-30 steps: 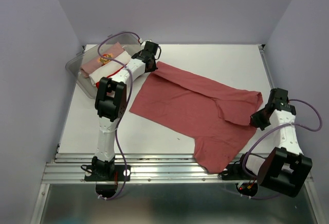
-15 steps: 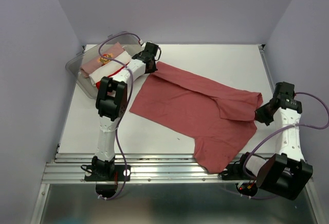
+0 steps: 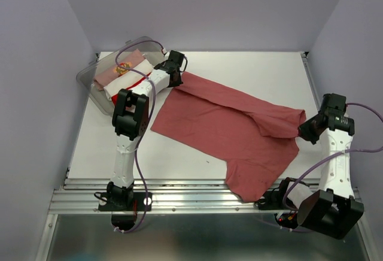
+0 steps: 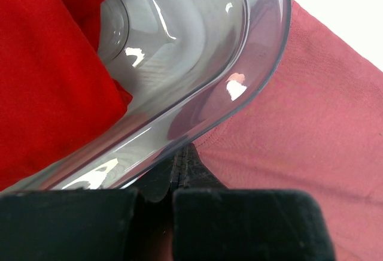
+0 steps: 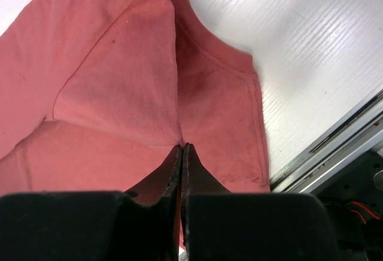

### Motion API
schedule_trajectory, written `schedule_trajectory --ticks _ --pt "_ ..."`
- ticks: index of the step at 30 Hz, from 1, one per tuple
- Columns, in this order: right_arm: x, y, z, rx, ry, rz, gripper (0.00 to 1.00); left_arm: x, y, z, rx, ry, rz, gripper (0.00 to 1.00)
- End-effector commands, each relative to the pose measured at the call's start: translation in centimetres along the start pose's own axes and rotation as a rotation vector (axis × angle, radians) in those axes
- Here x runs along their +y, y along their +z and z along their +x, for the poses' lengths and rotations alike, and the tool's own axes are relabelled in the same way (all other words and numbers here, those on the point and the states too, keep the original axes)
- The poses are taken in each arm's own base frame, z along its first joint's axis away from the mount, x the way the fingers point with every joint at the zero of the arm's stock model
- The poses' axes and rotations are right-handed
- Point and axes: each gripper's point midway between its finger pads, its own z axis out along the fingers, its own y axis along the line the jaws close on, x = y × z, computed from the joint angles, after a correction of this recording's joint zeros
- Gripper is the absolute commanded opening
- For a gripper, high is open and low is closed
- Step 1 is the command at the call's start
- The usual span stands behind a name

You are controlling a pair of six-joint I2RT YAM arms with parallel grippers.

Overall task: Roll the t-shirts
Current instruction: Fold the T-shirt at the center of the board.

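Observation:
A large brick-red t-shirt [image 3: 227,132] lies spread across the white table. My left gripper [image 3: 178,80] is shut at its far-left corner, pressed against the clear tub; in the left wrist view the closed tips [image 4: 182,151] meet the shirt's hem [image 4: 299,111] under the tub's rim. My right gripper [image 3: 303,129] is shut on the shirt's right edge, and the cloth [image 5: 119,87] gathers into a crease at its tips [image 5: 182,147]. A raised fold runs between the two grippers. Pale pink [image 3: 116,69], white [image 3: 136,74] and bright red [image 4: 48,81] rolled bundles lie in the tub.
The clear plastic tub [image 3: 88,84] stands at the table's far-left corner, its curved rim [image 4: 263,63] right over my left fingers. A metal rail [image 3: 179,192] runs along the near edge and shows close to the shirt's hem [image 5: 335,153]. Lilac walls enclose the table.
My right gripper has moved right and slightly away from the bases, drawing the shirt's right edge with it and tightening the fold. The left gripper has stayed by the tub.

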Motion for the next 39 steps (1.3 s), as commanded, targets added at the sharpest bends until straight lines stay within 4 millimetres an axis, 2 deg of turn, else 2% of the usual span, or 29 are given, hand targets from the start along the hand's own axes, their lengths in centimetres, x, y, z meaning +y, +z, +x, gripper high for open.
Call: schedule_trajectory --ticks 1,9,17,25,31,39 --pt "-0.7 -0.1 1.3 0.017 -0.021 -0.002 0.01 0.3 -0.8 -2.3 -0.051 -0.003 -0.009 0.0" --pt "-1.4 0.4 3.6 0.069 -0.013 -0.023 0.01 0.4 -0.4 -1.9 -0.041 0.004 -0.015 0.0" --pt "-1.7 0.4 3.7 0.067 -0.023 -0.013 0.01 0.4 0.0 -1.5 -0.029 0.006 -0.017 0.0" --pt "-1.6 -0.4 3.6 0.054 -0.045 -0.026 0.01 0.5 0.2 -1.3 -0.026 0.005 -0.019 0.0" --pt "-1.1 -0.3 4.9 0.102 -0.059 -0.081 0.01 0.5 0.2 -1.2 -0.022 0.005 -0.017 0.0" --pt "-1.4 -0.7 4.9 0.102 -0.082 -0.064 0.01 0.5 0.4 -1.1 -0.02 0.008 -0.022 0.0"
